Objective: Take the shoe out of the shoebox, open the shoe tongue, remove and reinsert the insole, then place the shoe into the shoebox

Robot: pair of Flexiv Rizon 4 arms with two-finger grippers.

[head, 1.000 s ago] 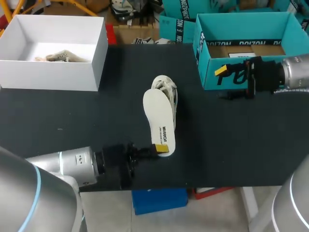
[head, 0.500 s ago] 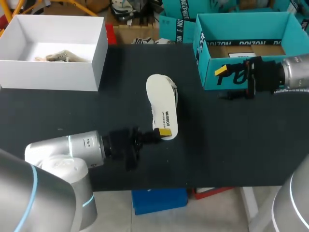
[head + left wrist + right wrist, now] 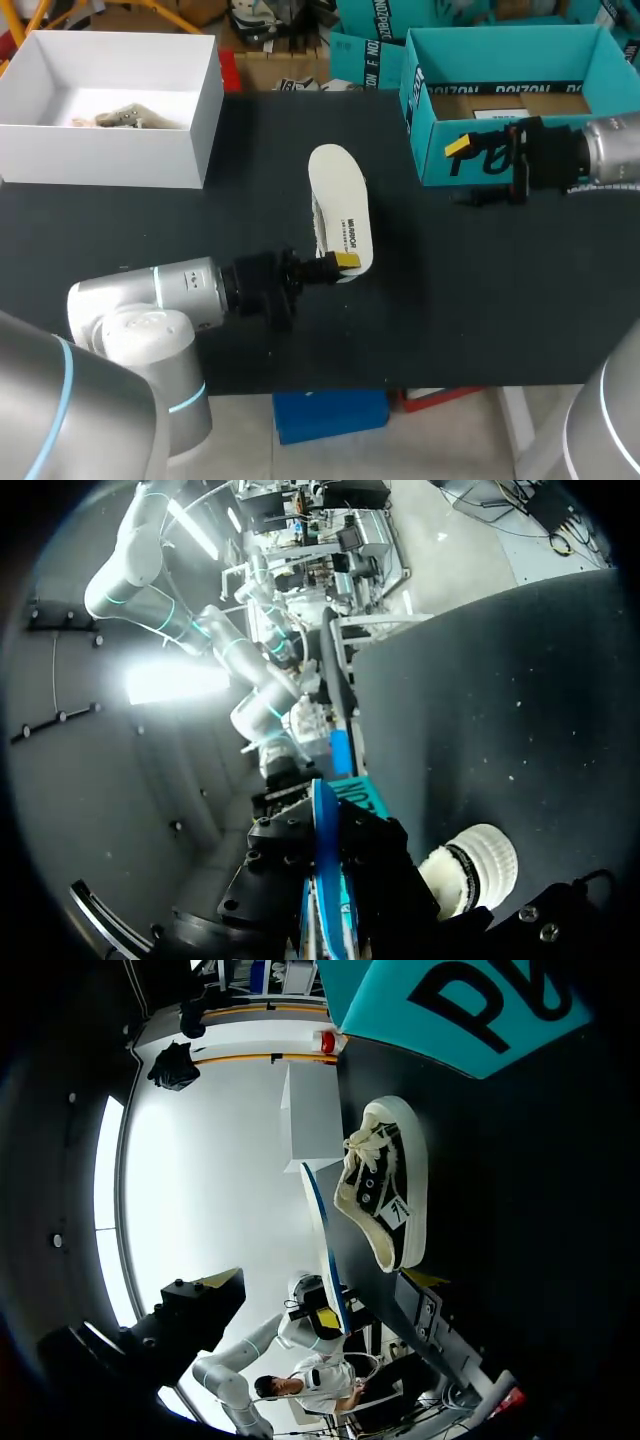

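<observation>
Now, left gripper (image 3: 345, 262) clamps the insole (image 3: 340, 205), held close over the shoe (image 3: 385, 1185). Right gripper (image 3: 458, 146) hangs beside the shoebox (image 3: 425, 150), open.

Insole (image 3: 340, 212): a white upper face with small black print is noted; a blue underside is seen edge-on in the left wrist view; shoe (image 3: 385, 1185): a black upper, cream laces, an off-white sole and a white tag are recorded; shoebox (image 3: 428, 150): teal, with black lettering and a black band inside; table (image 3: 480, 290): plain black; white box (image 3: 110, 155): plain white, with a beige item (image 3: 125, 117) inside; left gripper (image 3: 345, 262) and right gripper (image 3: 458, 146): yellow tips on black fingers; left arm (image 3: 150, 300): silver-grey, ringed in light blue.
</observation>
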